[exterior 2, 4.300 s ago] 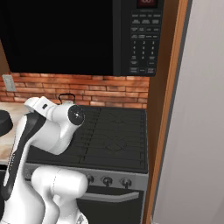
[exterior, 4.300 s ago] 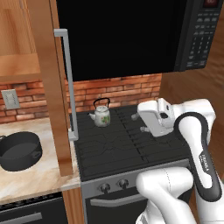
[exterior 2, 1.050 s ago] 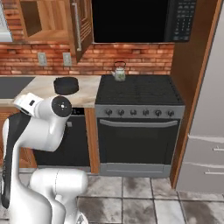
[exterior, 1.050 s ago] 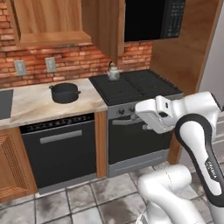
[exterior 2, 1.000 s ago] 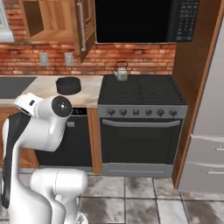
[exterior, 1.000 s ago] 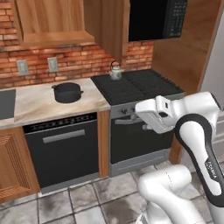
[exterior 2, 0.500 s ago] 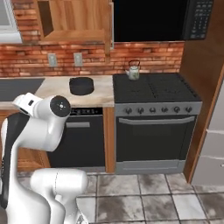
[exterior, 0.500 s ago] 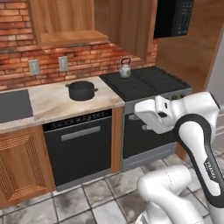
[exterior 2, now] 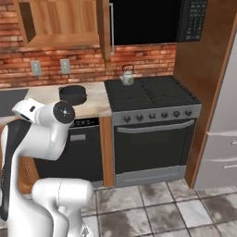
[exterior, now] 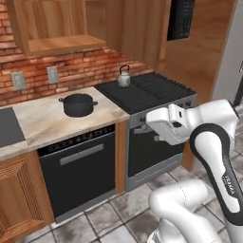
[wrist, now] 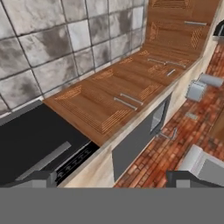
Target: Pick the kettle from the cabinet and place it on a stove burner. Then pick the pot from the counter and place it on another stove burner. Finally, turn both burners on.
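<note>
The hand [wrist: 112,177] is wide open and holds nothing. One pot [exterior: 78,104] sits on the tabletop [exterior: 42,121], well apart from the hand. Farther off, one kettle [exterior: 124,77] stands on a rear burner of the stove [exterior: 147,92]. One cabinet [exterior: 57,23] hangs above.

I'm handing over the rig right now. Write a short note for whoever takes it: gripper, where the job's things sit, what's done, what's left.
Gripper: open, empty, held well short of the counter.
Kettle: on the stove's back-left burner, upright. That step is done.
Pot: on the counter, left of the stove, untouched.
Cabinet: open, shelf bare.
Left: pick the pot, set it on another burner, then turn both burners on at the front knobs.
</note>
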